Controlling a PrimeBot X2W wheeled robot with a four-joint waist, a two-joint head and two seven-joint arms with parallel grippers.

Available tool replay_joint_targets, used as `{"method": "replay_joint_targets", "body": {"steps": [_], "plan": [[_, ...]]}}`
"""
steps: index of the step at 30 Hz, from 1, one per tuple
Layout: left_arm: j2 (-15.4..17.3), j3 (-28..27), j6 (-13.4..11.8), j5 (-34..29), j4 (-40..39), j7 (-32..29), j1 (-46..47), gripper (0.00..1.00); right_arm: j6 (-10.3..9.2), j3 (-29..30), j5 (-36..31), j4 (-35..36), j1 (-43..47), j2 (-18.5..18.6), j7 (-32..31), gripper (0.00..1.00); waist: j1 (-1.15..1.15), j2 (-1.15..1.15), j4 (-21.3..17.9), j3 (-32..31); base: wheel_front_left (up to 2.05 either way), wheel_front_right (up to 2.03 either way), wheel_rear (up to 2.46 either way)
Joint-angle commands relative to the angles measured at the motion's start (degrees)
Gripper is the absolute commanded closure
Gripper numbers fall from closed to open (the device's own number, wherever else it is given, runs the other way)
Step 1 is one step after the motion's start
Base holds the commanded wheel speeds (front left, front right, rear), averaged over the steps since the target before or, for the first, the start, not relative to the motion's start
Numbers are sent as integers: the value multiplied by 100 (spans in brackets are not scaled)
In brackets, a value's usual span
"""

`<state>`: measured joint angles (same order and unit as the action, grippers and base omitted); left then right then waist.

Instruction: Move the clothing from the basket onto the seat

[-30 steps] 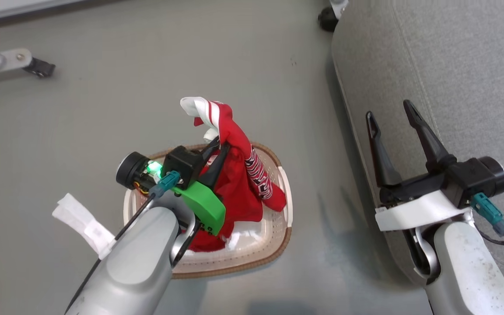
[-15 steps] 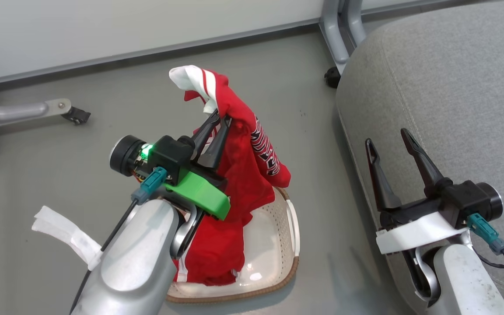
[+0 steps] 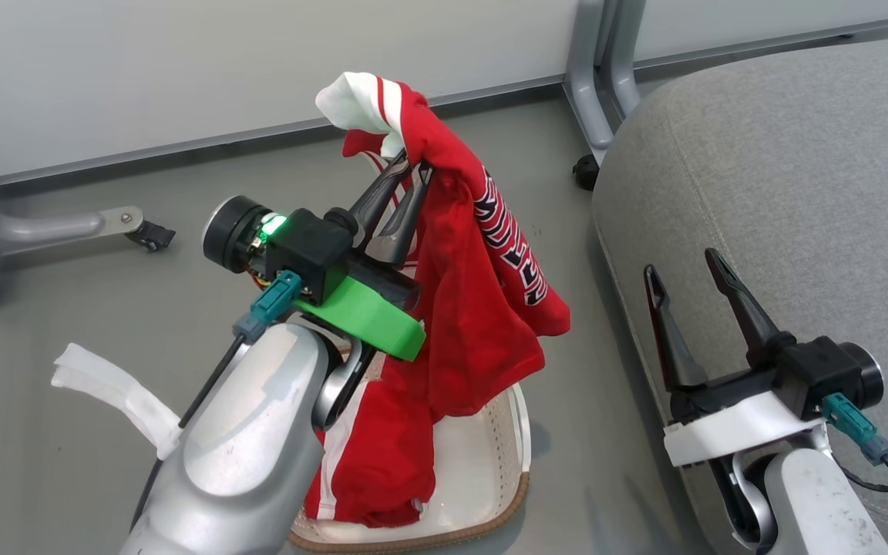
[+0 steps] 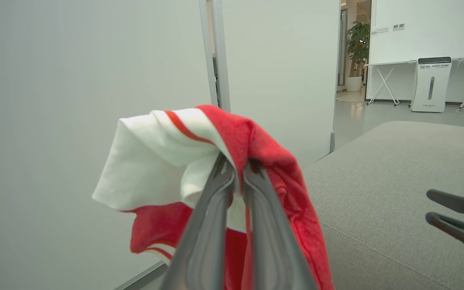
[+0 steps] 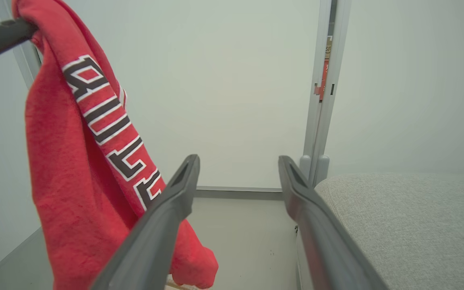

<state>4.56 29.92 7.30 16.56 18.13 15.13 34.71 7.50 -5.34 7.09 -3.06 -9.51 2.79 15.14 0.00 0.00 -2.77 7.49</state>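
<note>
Left pincer (image 3: pixel 415 163) clenches the jersey (image 3: pixel 482 324) high, partly out of the basket (image 3: pixel 486 455) for the seat (image 3: pixel 783 193); right pincer (image 3: pixel 681 262) gapes empty.

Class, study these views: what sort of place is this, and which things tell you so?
Probably an office or lab, not a home: pale partition panels on grey castor legs, folding tables and a potted plant beyond the opening, bare grey floor.
</note>
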Motion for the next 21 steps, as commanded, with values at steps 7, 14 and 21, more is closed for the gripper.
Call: {"method": "replay_joint_targets", "body": {"steps": [7, 14, 21], "plan": [[-10, 25, 24, -42, -74, 4, 50, 100, -2, -20, -12, 114, 59, 19, 2, 0, 0, 0, -7, -37, 0, 0, 0], [-26, 49, 26, -53, -96, 4, 23, 100, -2, -426, -178, 225, -234, 18, 2, 0, 0, 0, 36, 13, 0, 0, 0], [-66, 168, 26, -26, -168, 4, 94, 100, -2, -986, -379, 35, -708, 20, 2, 0, 0, 0, 169, 87, 0, 0, 0]]}}
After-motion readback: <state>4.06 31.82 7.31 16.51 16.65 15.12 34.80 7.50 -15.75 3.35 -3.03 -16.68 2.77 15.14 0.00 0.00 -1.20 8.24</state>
